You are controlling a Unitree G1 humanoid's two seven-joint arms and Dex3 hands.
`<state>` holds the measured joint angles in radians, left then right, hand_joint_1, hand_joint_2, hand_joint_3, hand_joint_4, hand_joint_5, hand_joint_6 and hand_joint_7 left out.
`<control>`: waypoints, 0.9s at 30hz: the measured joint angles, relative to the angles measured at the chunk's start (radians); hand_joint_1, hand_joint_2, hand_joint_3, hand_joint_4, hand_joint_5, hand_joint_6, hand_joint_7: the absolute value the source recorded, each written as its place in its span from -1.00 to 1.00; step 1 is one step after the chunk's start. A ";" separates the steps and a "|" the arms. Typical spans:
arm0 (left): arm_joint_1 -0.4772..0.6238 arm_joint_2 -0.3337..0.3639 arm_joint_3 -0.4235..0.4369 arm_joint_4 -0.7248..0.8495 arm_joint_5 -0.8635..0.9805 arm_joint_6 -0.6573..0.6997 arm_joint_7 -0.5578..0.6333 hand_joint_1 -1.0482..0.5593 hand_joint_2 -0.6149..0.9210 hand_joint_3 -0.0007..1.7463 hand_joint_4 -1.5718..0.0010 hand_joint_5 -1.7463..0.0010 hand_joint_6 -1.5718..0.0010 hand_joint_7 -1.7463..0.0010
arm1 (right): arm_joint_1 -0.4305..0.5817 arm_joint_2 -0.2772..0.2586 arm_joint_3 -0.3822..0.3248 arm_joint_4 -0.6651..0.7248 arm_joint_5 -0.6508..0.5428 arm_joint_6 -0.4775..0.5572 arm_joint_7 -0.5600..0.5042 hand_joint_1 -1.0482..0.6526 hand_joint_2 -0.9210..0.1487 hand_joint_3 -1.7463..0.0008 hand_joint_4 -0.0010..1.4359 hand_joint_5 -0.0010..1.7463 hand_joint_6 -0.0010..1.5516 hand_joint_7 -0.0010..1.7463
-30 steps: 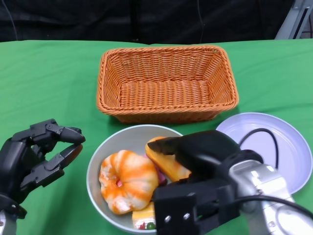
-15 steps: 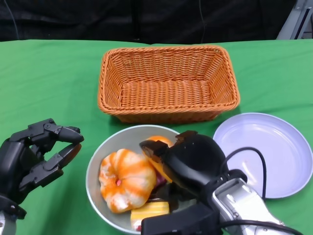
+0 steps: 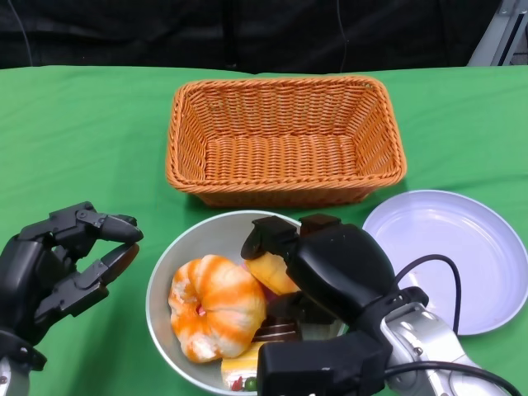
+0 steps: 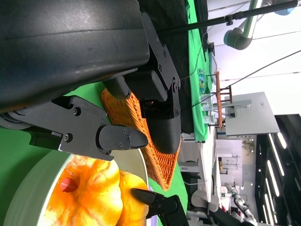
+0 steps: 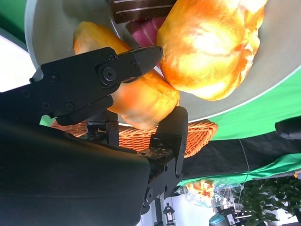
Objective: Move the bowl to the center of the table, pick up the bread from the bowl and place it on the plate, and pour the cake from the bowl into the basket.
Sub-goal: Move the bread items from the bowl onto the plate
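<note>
Bowl point(image 3: 169, 264) sits on the green table point(image 3: 74, 132), near edge, just in front of the basket point(image 3: 285, 140); plate point(image 3: 462, 256) is to its right.

Right hand point(image 3: 318, 264) is inside the bowl. In the right wrist view its fingers point(image 5: 136, 59) bracket the elongated golden bread point(image 5: 136, 96), one finger along one side and the thumb against the other. Looks like contact on both sides; judged a grip in progress, bread not yet lifted clear of the bowl.

The round orange-striped bun point(image 3: 216, 304) lies just beside the bread, touching it. Cake pieces: chocolate slice point(image 3: 276, 332) and a yellow slice point(image 3: 243, 371) at the near rim, partly under the right forearm.

Left hand point(image 3: 58, 264) hangs left of the bowl, fingers partly curled and apart, holding nothing, not touching the rim.

Risks:
- Bread is smooth and rounded; a shallow pinch could let it roll out on the lift.
- Bun presses against it; lifting may drag the bun or cake over the rim.
- Bowl is unsteadied; a sideways pull could slide or tip it.
</note>
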<state>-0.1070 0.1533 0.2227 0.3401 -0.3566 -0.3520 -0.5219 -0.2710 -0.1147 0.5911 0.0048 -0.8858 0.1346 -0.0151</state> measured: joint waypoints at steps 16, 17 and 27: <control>-0.015 -0.003 -0.008 0.033 0.009 -0.018 0.000 0.11 0.97 -0.68 0.09 -0.64 -0.14 0.00 | 0.008 0.010 -0.190 -0.052 0.221 -0.183 -0.146 0.06 -0.96 1.00 -0.15 0.63 -0.08 0.11; -0.016 -0.003 -0.008 0.034 0.010 -0.018 0.000 0.11 0.97 -0.68 0.10 -0.64 -0.14 0.00 | 0.009 0.014 -0.206 -0.061 0.246 -0.189 -0.143 0.07 -0.95 1.00 -0.15 0.61 -0.08 0.11; -0.016 0.001 -0.007 0.034 0.009 -0.018 0.000 0.11 0.99 -0.69 0.10 -0.61 -0.15 0.05 | 0.086 0.012 -0.343 -0.185 0.402 -0.180 -0.085 0.04 -0.96 0.99 -0.07 0.72 -0.06 0.12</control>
<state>-0.1232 0.1539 0.2159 0.3741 -0.3471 -0.3700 -0.5219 -0.1851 -0.1024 0.2485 -0.1803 -0.4835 -0.0456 -0.0998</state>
